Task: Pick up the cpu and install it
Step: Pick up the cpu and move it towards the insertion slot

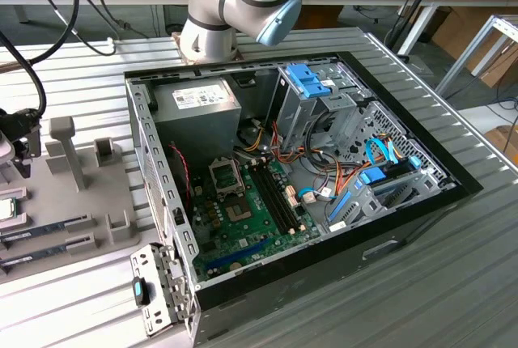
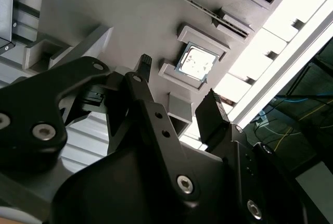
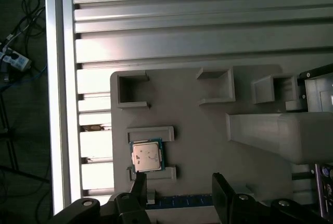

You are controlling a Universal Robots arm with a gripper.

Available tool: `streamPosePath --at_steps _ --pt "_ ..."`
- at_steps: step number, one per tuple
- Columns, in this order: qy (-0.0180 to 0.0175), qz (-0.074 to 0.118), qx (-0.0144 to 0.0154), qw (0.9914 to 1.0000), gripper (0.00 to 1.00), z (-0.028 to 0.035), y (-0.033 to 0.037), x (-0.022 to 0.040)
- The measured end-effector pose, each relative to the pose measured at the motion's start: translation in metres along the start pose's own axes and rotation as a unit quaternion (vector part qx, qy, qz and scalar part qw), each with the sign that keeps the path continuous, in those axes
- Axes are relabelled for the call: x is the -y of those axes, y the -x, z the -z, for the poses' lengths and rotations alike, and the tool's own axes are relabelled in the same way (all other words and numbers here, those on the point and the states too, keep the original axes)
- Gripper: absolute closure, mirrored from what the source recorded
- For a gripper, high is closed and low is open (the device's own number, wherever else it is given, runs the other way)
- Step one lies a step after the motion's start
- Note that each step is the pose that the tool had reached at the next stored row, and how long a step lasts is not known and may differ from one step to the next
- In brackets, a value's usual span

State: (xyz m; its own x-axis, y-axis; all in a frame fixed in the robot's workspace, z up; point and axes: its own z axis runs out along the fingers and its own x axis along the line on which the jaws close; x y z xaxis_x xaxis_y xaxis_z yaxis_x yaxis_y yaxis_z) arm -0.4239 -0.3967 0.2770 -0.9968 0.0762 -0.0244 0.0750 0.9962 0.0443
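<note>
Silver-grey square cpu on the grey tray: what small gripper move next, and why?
Probably slide the open gripper sideways to centre over the cpu: in the first wrist view it lies in line with one finger, not midway between them.

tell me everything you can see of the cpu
The cpu is a small flat square chip with a silver-grey metal top and a thin green rim. It lies flat, top up, between two raised brackets of the grey holder plate. The open claw is close by, not gripping it.
</note>
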Motion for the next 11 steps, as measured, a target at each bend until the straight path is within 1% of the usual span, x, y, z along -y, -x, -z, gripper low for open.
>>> streamPosePath --at_steps 11 --pt "0.0 0.0 0.0 1.0 0.38 -0.0027 -0.0001 0.0001"
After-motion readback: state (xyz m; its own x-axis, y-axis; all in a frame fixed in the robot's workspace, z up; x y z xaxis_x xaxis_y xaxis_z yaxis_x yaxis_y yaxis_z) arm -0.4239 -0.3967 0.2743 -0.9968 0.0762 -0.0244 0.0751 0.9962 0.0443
